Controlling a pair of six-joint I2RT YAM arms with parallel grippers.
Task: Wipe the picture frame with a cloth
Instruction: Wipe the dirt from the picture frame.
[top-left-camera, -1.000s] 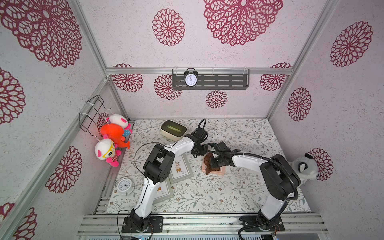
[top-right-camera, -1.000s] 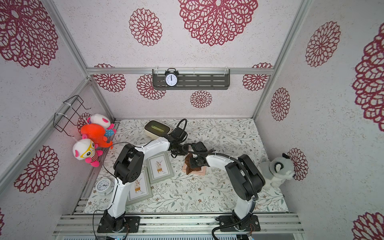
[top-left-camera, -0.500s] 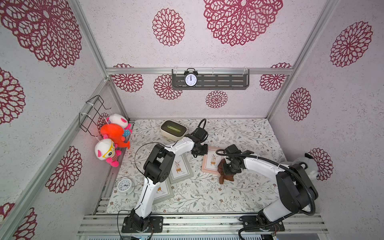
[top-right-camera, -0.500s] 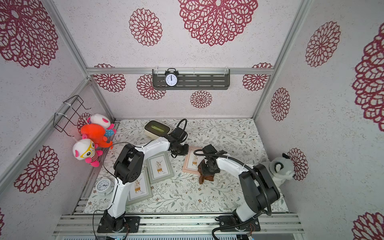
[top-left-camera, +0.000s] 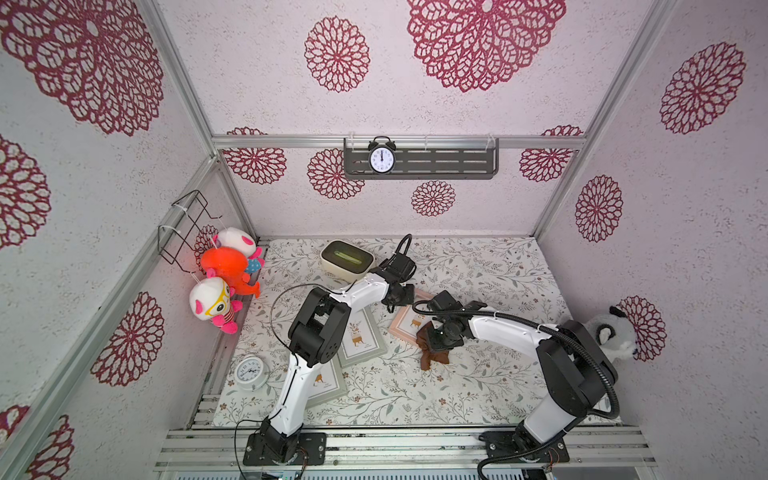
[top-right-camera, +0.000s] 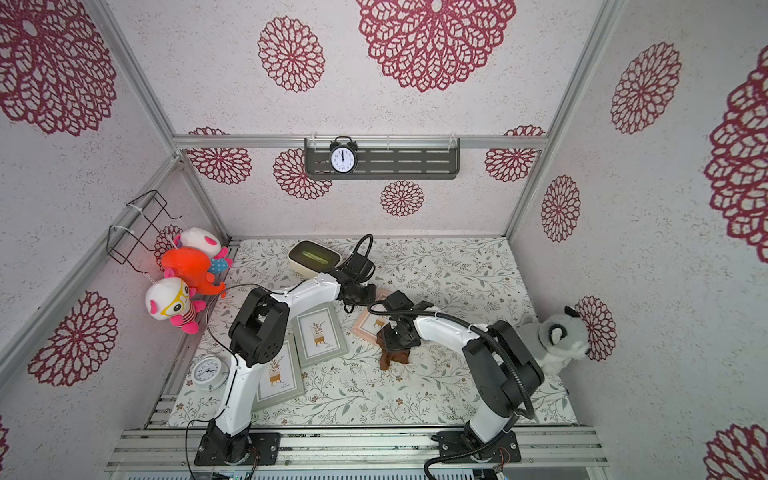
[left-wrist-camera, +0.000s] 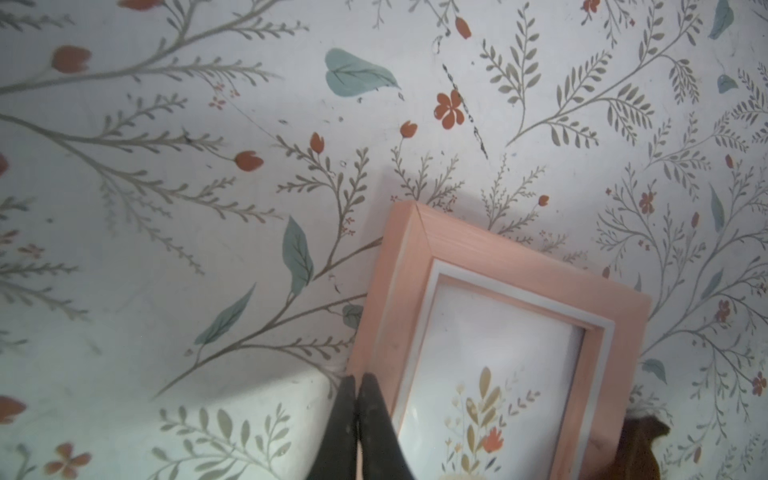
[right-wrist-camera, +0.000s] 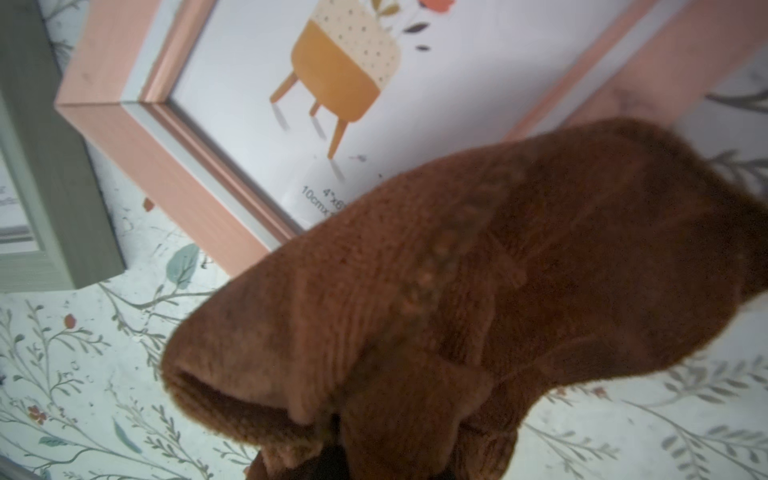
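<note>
Left of the table's (top-left-camera: 478, 270) middle, a grey frame (top-left-camera: 361, 338) is lying flat. At the middle, the right gripper (top-left-camera: 437, 344) is clenching the bunched cloth (top-left-camera: 432, 358), which is draping over the near corner of the pink picture frame (top-left-camera: 409, 322) and onto the table. Farther back, the left gripper (left-wrist-camera: 357, 380) is holding its jaws closed and empty at that frame's far left rim.

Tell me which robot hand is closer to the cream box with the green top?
Left. The left gripper is nearest the box, at the pink frame's far edge. The right gripper is farther, gripping the cloth at the frame's near side.
</note>
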